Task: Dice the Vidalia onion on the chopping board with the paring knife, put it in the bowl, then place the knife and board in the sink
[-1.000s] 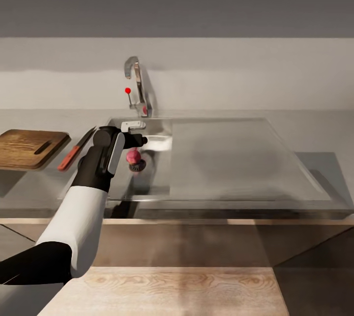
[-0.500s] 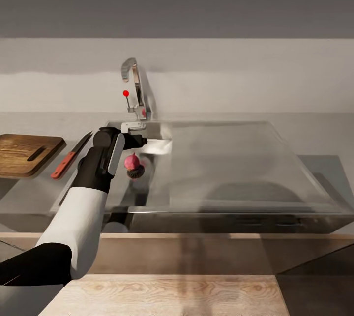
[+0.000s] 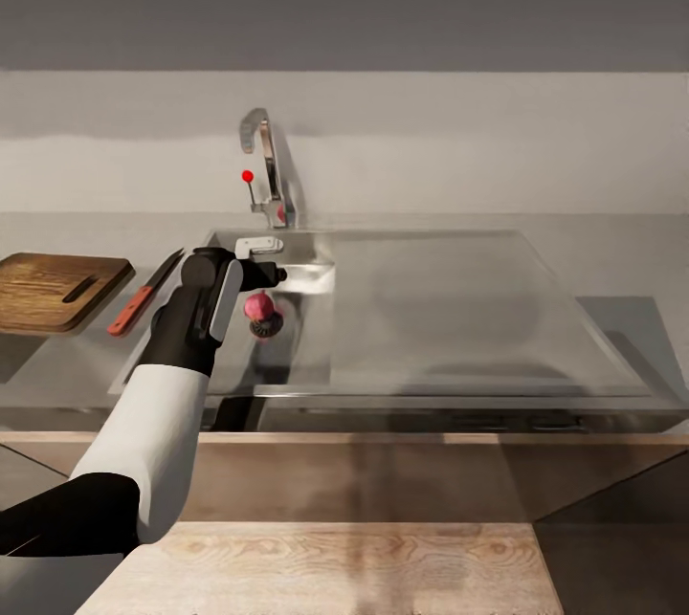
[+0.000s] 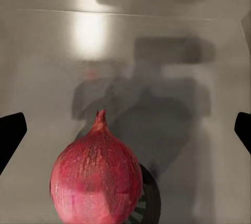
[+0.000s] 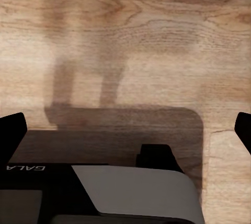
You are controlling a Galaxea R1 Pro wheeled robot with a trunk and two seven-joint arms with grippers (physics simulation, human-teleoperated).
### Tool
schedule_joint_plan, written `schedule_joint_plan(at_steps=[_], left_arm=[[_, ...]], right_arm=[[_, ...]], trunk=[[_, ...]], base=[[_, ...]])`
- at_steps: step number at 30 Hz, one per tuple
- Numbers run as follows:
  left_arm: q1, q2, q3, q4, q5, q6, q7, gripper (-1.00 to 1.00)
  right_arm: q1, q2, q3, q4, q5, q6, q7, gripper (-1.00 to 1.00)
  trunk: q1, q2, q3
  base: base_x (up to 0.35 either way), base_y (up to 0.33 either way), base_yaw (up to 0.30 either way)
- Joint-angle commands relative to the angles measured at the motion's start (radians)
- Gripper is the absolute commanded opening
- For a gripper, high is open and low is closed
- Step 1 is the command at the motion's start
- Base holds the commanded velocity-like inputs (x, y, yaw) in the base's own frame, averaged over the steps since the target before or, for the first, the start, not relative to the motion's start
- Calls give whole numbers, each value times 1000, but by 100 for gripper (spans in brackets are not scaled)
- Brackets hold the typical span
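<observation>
The grey brushed-steel surface (image 3: 612, 242) runs across the room below a pale backsplash and a darker grey wall. Set into it is the sink (image 3: 287, 347), with its flat drainer (image 3: 450, 309) stretching toward 3 o'clock and the curved chrome tap (image 3: 263, 156) at the basin's 12 o'clock edge. The Vidalia onion (image 3: 256, 306) sits in the basin on the round drain (image 3: 266, 325). The left gripper (image 4: 125, 130) hangs over the basin with its jaws spread wide, the onion between the fingertips and apart from both. At 9 o'clock from the sink lie the paring knife (image 3: 144, 293) and, beyond it, the chopping board (image 3: 48, 290). The right gripper (image 5: 125, 130) has its jaws open over pale wood-grain floor (image 5: 157, 41).
</observation>
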Motion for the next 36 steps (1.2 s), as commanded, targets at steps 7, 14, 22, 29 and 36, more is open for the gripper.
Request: schedule_joint_plan(at_steps=[7,14,22,29,36], left_arm=[[3,0,0,2,8,4,8,100],[14,1,0,1,8,3,8,100],[15,1,0,2,7,3,9,100],[15,1,0,3,6,3,9,100],[15,1,0,3,6,3,9,100]], right_arm=[[0,0,-5,1,11,-2,-6,100],[0,0,-4,1,11,-2,-6,100],[0,2,-4,1,11,-2,-6,100],[0,2,-4,1,11,-2,-6,100],[0,2,-4,1,11,-2,-6,100]], trunk=[[0,0,-11],[0,0,-13],[0,0,-21],[0,0,-32],[0,0,-43]], base=[[-45,0,0],[-69,0,0],[-4,0,0],[0,0,0],[0,0,0]])
